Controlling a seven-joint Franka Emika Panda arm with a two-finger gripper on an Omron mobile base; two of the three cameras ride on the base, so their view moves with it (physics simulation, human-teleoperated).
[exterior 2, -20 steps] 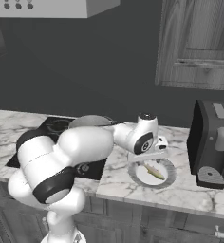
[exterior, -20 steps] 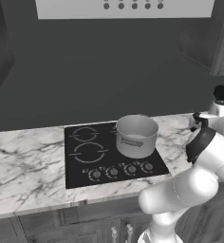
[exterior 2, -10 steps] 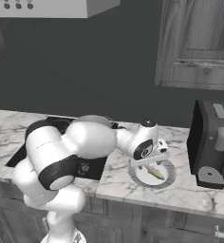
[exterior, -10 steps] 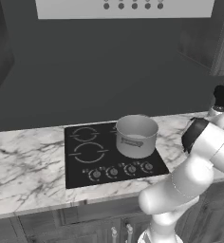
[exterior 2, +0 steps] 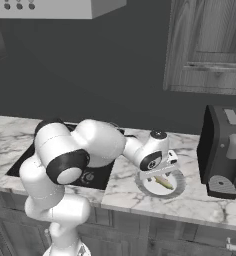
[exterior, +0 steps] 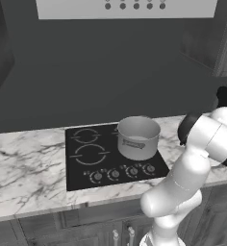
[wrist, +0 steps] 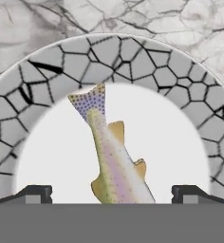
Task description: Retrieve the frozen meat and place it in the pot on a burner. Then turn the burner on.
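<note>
The tool (wrist: 112,192) is hovering spread wide just above the frozen meat (wrist: 113,159), a fish-shaped piece lying on a plate (wrist: 156,71) with a cracked grey rim, its 2 fingertips (wrist: 35,192) flanking it. The plate is sitting on the marble worktop (exterior 2: 140,197) beside the cooktop (exterior: 86,166), where the pot (exterior: 138,137) is standing on a burner.

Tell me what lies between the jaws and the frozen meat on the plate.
Nothing: in the hand view the open gripper straddles the frozen meat, with bare white plate either side.
</note>
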